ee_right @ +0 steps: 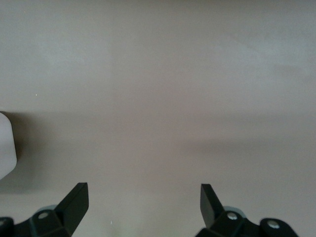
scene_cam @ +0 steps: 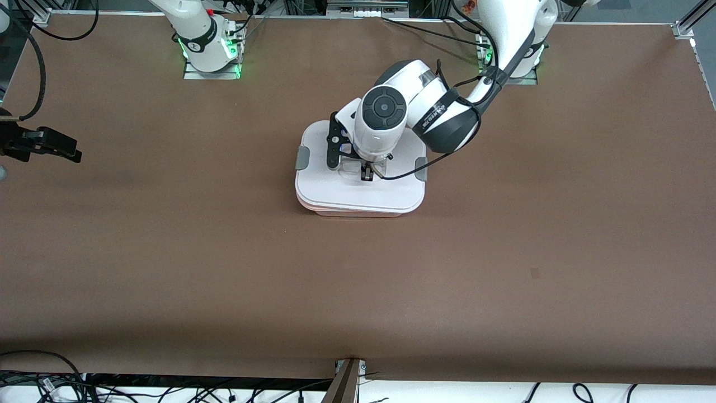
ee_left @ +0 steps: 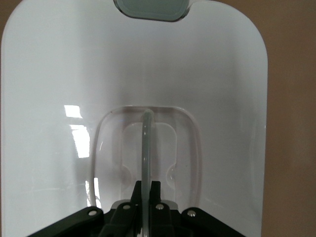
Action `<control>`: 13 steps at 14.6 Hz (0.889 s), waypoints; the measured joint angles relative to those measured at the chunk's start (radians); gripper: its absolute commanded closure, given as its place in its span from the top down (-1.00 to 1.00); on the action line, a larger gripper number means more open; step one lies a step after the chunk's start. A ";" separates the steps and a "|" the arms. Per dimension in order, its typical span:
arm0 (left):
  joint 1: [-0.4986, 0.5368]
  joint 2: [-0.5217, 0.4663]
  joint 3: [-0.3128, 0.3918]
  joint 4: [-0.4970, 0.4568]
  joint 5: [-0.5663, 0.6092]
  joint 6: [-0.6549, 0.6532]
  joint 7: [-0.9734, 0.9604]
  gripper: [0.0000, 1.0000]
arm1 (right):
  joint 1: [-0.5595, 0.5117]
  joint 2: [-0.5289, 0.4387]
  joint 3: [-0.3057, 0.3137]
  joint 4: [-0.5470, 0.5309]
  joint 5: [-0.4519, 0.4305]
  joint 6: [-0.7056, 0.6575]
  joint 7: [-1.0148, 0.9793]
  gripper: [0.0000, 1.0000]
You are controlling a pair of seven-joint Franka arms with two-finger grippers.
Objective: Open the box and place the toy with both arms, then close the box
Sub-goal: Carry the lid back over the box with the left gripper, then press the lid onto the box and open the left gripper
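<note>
The box (scene_cam: pixel 358 193) stands at the table's middle with its white lid held just above it; a strip of the pink tub (scene_cam: pixel 358 213) shows under the lid's near edge. Grey clips (scene_cam: pixel 302 158) (scene_cam: pixel 420 168) sit at both ends. My left gripper (scene_cam: pixel 367 174) is down on the lid's centre, shut on the clear handle (ee_left: pixel 146 143); the left wrist view shows the lid (ee_left: pixel 133 64), one clip (ee_left: pixel 153 9) and the gripper (ee_left: pixel 147 186). My right gripper (scene_cam: pixel 67 150) waits open and empty over the right arm's end of the table (ee_right: pixel 143 190). The toy is out of view.
The brown table (scene_cam: pixel 503 252) spreads around the box. The arm bases (scene_cam: pixel 210 50) (scene_cam: pixel 520 61) stand at the farthest edge. Cables (scene_cam: pixel 56 386) lie along the nearest edge. A white rounded object (ee_right: pixel 6 143) shows at the edge of the right wrist view.
</note>
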 measured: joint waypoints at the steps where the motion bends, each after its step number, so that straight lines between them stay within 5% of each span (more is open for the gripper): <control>1: -0.004 0.003 0.001 -0.002 0.001 0.000 -0.009 -1.00 | 0.001 -0.005 0.000 -0.008 0.000 -0.002 0.000 1.00; 13: -0.036 0.036 0.007 -0.010 0.052 0.037 -0.099 -1.00 | 0.018 -0.019 0.001 -0.067 0.001 -0.044 0.001 1.00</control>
